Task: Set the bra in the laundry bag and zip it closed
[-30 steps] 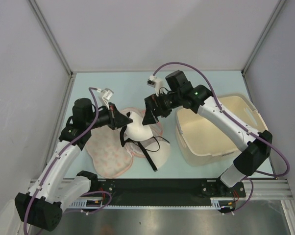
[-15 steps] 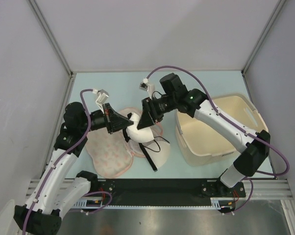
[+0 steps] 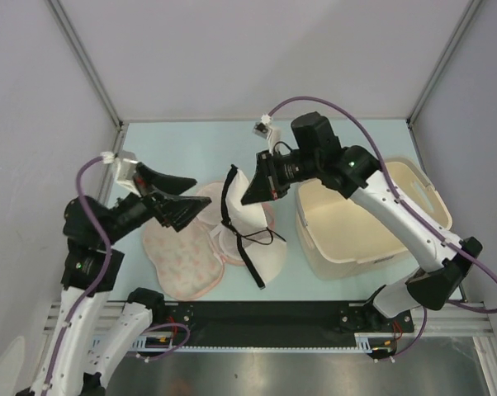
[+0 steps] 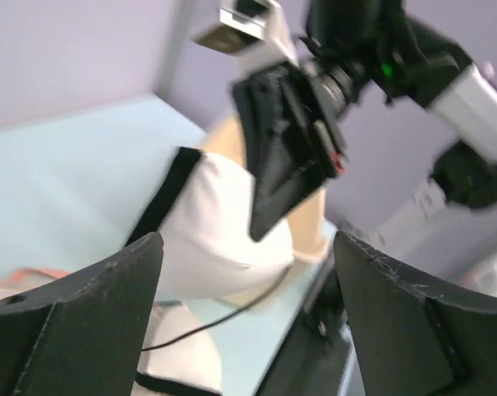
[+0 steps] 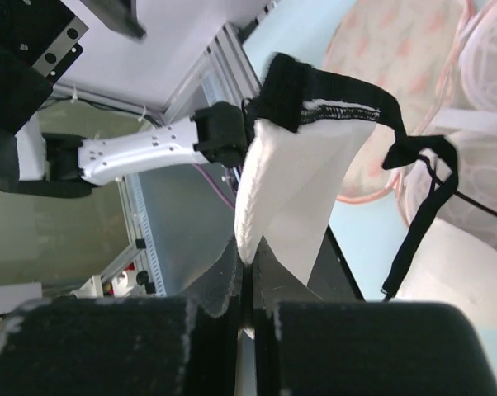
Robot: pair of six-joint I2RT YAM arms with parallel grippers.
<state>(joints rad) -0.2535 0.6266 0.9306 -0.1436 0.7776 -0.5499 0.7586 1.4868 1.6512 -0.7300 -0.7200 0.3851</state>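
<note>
I have the right gripper (image 3: 250, 198) pressed together on a fold of the cream-white soft-cupped bra with black edging (image 3: 242, 196). It holds one cup up off the pale blue table (image 3: 174, 140), with the black-edged rim at the top. The wrist view shows the white cloth pinched right between the jaws. The rest of the bra hangs down, and its thin black straps trail over the lower cup. That cup lies on the right-hand part of the peach-pink patterned fabric laundry bag (image 3: 182, 260).

The left gripper (image 3: 197, 213) hovers just beside the raised cup, above the bag's upper lobe. Its jaws are spread wide and hold nothing.

The bag lies opened out flat, near the front edge of the table. I cannot make out the zip slider from here. The cream plastic basket (image 3: 347, 262) stands to the right and plays no part.

By my reckoning the job is in its early half. The bra is gripped and over the bag but not tucked inside, so the folding-in, the closing of the flap and the whole run of the zip remain.
</note>
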